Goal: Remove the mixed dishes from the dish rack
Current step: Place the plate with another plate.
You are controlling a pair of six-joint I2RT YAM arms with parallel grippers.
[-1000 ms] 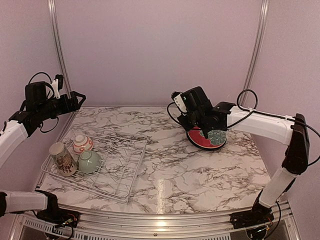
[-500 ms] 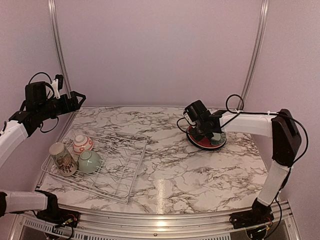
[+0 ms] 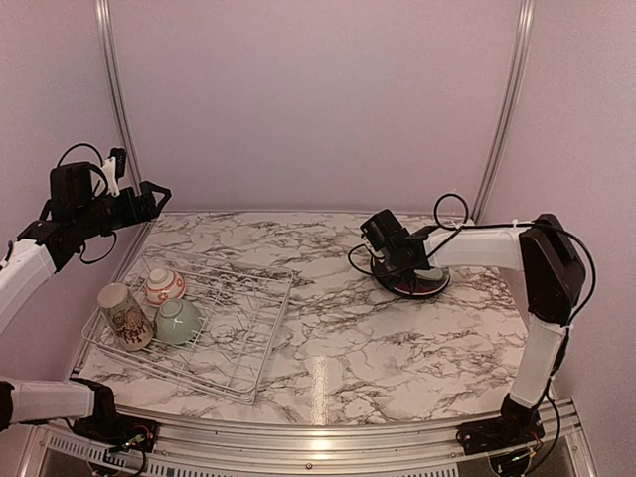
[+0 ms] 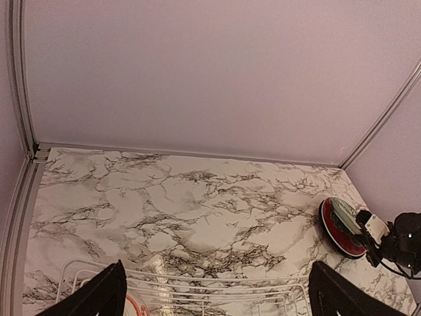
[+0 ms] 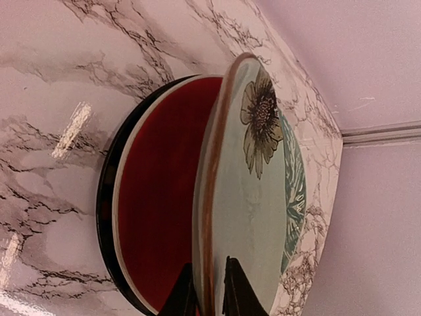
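My right gripper is shut on the rim of a pale green plate with a dark flower mark. It holds the plate low over a large black plate with a red inside, at the back right of the table. I cannot tell if the two plates touch. The white wire dish rack at the front left holds a cream leafy mug, a red-and-white bowl and a pale green bowl. My left gripper is open and empty, raised above the rack's far left corner.
The left wrist view shows the rack's far edge, the black plate and the right gripper at the right. Metal corner posts and pink walls stand close behind the marble table.
My right gripper has moved down and back, lowering the green plate from above the black plate to just over it. The left arm has not moved.
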